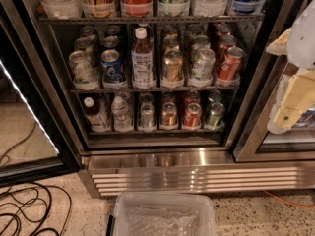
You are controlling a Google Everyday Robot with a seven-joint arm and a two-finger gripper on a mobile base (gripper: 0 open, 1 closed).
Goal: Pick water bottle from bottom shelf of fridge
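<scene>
The fridge (162,159) stands open, with a steel frame and a dark interior. On its bottom shelf (152,130) the water bottle (120,112) stands upright, second lane from the left; it is small, clear and ribbed with a white cap. A white-capped bottle with a reddish label (93,113) is on its left and a silver can (147,115) on its right. My gripper (276,85) hangs at the right edge, in front of the fridge's right frame. It is well right of and above the bottle, open and empty.
More cans fill the bottom shelf to the right. A taller white-label bottle (142,58) stands on the middle shelf among cans. A slatted steel grille (197,178) runs below. A clear plastic bin (162,215) sits on the floor in front. Black cables (24,210) lie at the lower left.
</scene>
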